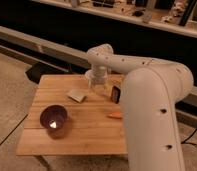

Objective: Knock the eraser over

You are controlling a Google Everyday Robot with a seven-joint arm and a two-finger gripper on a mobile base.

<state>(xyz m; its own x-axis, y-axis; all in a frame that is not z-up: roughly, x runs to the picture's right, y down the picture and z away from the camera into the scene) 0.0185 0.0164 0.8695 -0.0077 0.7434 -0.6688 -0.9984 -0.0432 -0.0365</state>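
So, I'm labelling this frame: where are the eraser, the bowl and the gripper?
eraser (115, 93): camera view, middle of its dark upright face.
bowl (47, 114): camera view, inner wall on its left side.
gripper (97, 86): camera view, its tip, just left of the eraser.

Dim warm light, bowl (44, 116) glinting, gripper (97, 84) pale above the far table (92, 136) edge.

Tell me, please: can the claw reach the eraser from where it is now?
Probably yes. The claw hangs low over the table, close beside the upright eraser, and only bare wood shows between them. The bowl lies on the claw's other side, so nothing seems to block a sideways push.
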